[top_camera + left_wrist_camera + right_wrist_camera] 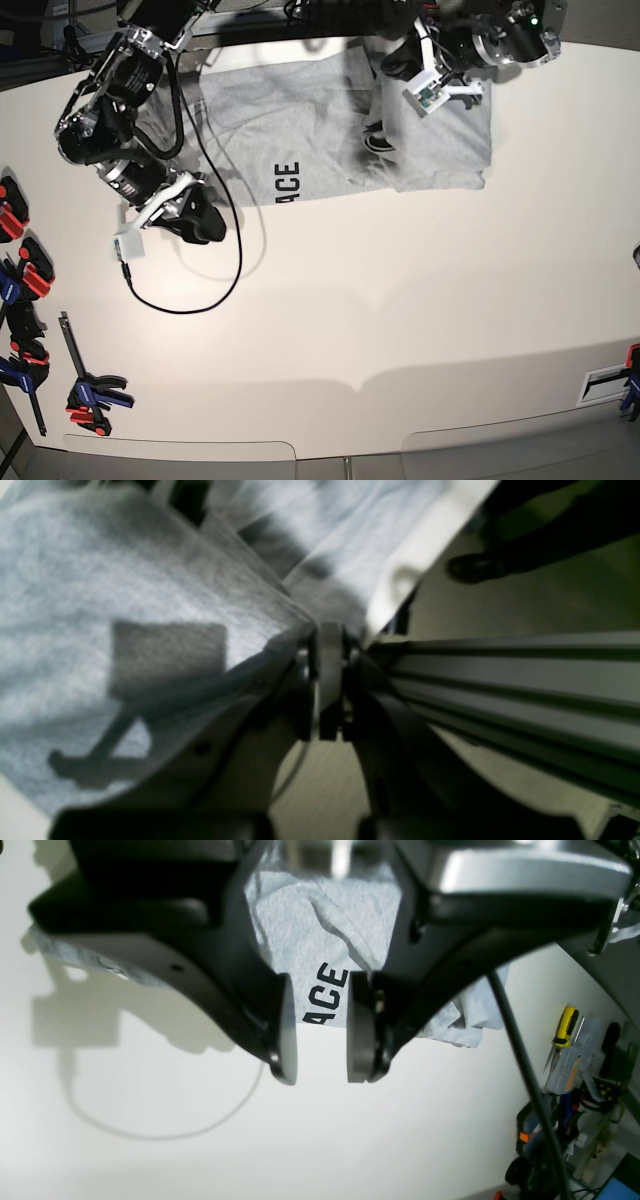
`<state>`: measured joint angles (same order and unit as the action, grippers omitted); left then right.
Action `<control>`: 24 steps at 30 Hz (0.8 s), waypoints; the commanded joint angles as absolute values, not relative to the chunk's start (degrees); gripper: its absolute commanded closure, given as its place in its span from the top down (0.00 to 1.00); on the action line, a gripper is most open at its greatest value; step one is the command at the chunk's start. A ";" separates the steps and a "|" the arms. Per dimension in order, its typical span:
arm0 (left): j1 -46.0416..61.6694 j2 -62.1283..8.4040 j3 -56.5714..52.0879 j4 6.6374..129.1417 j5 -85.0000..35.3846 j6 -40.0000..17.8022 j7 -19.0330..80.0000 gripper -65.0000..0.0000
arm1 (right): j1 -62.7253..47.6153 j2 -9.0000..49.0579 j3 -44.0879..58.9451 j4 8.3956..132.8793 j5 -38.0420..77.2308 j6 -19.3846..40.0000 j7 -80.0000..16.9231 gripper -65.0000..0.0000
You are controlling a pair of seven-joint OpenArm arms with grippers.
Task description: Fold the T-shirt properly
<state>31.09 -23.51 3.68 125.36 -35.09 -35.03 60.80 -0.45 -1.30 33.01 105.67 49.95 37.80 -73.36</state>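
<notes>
The light grey T-shirt (300, 120) lies at the far edge of the white table (400, 330), its right part folded over. The black letters "ACE" (286, 182) show near its front edge, and also in the right wrist view (327, 992). My left gripper (327, 650) is shut on an edge of the shirt (125, 580) and holds it lifted at the table's far edge. In the base view it (392, 58) is at the shirt's top. My right gripper (320, 1040) is open and empty above bare table just in front of the lettering, at the shirt's front left in the base view (208, 228).
Several clamps (25, 250) lie along the table's left edge, one more (90, 395) near the front left. A black cable (190, 290) hangs in a loop from the right arm. An aluminium rail (500, 680) and a person's shoe (475, 567) lie beyond the far edge.
</notes>
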 commanded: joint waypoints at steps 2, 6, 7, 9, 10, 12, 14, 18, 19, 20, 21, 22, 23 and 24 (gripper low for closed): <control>31.27 -23.83 3.49 126.37 -37.23 -36.75 59.70 0.08 | 0.45 -1.13 32.93 106.69 51.64 38.57 -72.05 0.25; 31.22 -23.83 3.46 126.37 -37.12 -36.73 57.52 0.39 | 0.45 -1.13 32.93 106.69 51.64 38.57 -72.05 0.25; 31.16 -23.83 3.46 126.37 -36.93 -36.73 57.12 0.39 | 0.45 -1.13 32.93 106.69 51.64 38.57 -72.05 0.25; 30.96 -23.83 3.46 126.37 -35.68 -36.73 56.84 0.39 | 0.45 -1.13 32.93 106.69 51.64 38.57 -72.05 0.25; 30.57 -23.83 3.46 126.37 -34.59 -36.73 56.73 0.39 | 0.45 -1.10 32.93 106.69 51.62 38.57 -72.07 0.25; 29.56 -23.83 3.44 126.37 -32.23 -36.71 55.90 0.39 | 0.45 -1.13 32.93 106.69 51.62 38.57 -72.05 0.25; 28.12 -23.83 3.42 126.37 -29.19 -35.97 52.88 0.39 | 0.45 -1.13 32.93 106.69 51.62 38.57 -72.05 0.25; 24.36 -23.81 3.44 125.99 -24.95 -31.00 47.83 0.39 | 0.45 -1.13 32.93 106.69 51.62 38.57 -72.05 0.25; 23.27 -23.81 3.44 125.32 -24.47 -30.79 47.55 0.39 | 0.45 -1.13 32.93 106.69 51.64 38.57 -72.05 0.25; 22.17 -23.81 3.44 124.14 -24.23 -30.39 47.05 0.39 | 0.45 -1.13 32.93 106.69 51.64 38.57 -72.05 0.25; 20.91 -23.81 3.44 122.39 -24.23 -29.74 46.48 0.38 | 0.45 -1.13 32.93 106.69 51.62 38.57 -72.05 0.25; 19.53 -23.81 3.44 120.18 -24.27 -29.28 46.13 0.37 | 0.45 -1.13 32.93 106.69 51.62 38.57 -72.05 0.25; 17.85 -23.79 3.44 117.69 -24.49 -29.28 46.17 0.36 | 0.45 -1.13 32.93 106.69 51.62 38.59 -72.05 0.25; 16.16 -23.77 3.44 115.00 -24.69 -29.28 46.19 0.34 | 0.45 -1.13 32.93 106.69 51.62 38.57 -72.05 0.25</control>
<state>16.62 -23.31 3.70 113.78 -23.70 -29.12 47.55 -0.45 -1.28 33.01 105.67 49.87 37.80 -73.32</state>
